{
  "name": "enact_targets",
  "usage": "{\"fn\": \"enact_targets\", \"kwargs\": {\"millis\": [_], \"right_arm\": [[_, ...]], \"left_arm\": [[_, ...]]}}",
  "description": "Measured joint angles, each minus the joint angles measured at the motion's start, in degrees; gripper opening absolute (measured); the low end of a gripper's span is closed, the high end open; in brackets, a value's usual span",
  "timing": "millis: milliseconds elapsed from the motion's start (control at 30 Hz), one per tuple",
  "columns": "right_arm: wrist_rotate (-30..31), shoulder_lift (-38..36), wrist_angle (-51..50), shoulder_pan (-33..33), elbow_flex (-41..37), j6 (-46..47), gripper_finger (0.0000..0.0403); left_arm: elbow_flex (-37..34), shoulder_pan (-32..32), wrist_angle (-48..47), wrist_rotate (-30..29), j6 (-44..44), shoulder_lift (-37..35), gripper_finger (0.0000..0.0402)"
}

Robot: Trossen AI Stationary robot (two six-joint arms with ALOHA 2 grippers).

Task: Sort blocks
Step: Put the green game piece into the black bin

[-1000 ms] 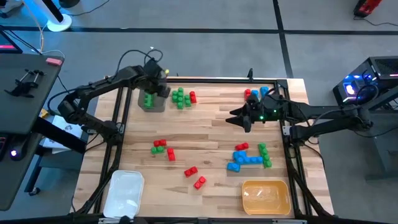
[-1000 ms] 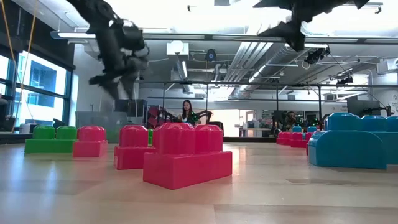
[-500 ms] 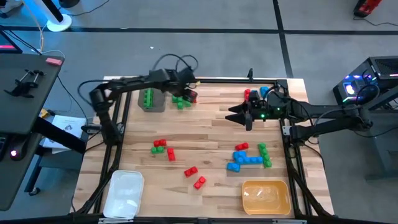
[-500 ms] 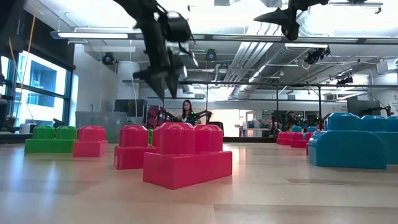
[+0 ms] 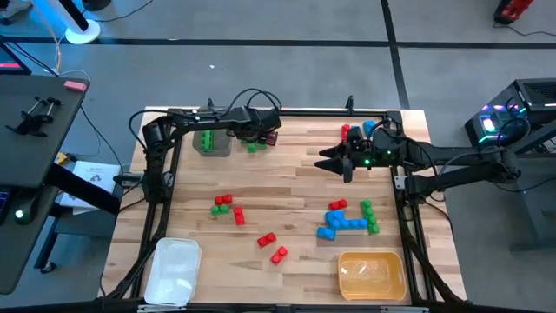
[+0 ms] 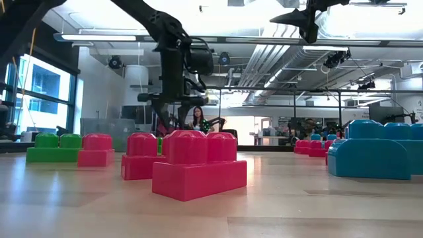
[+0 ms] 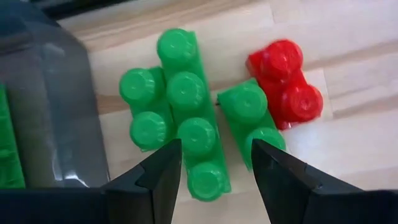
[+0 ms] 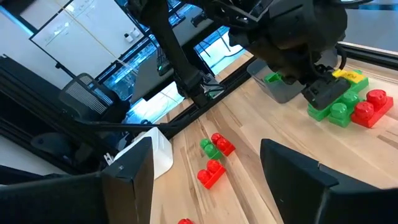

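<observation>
My left gripper (image 7: 214,167) hangs open, pointing steeply down, just over a group of green blocks (image 7: 189,118) at the table's far left. A long four-stud green block lies between its fingers' lines, with a two-stud green block (image 7: 252,121) and a red block (image 7: 286,84) beside it. All lie flat on the wood; I see no touch. In the high view this gripper (image 5: 258,136) covers most of the group. My right gripper (image 5: 328,163) waits open, high above the table's far right.
A grey tray (image 5: 214,148) holding a green block (image 5: 207,136) stands just left of the group. Red blocks (image 5: 228,207) lie mid-table, and a blue, green and red cluster (image 5: 347,217) lies at the right. A white tray (image 5: 174,269) and a yellow tray (image 5: 372,274) stand near the front.
My left gripper has swung from above the grey tray toward the table's right and come down over the green group, its wrist turning on the way. My right arm has risen slightly and is now still.
</observation>
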Motion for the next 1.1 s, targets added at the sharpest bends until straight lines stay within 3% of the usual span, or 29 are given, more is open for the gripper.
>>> {"fn": "enact_targets", "kwargs": {"millis": [333, 1100], "right_arm": [[0.0, 0.0, -0.4, 0.0, 0.0, 0.0, 0.0224], [0.0, 0.0, -1.0, 0.0, 0.0, -0.3, 0.0224]], "left_arm": [[-8.4, 0.3, 3.7, 6.3, -6.4, 0.0, 0.0179], [-8.5, 0.3, 11.1, 7.1, -4.3, 3.5, 0.0167]]}}
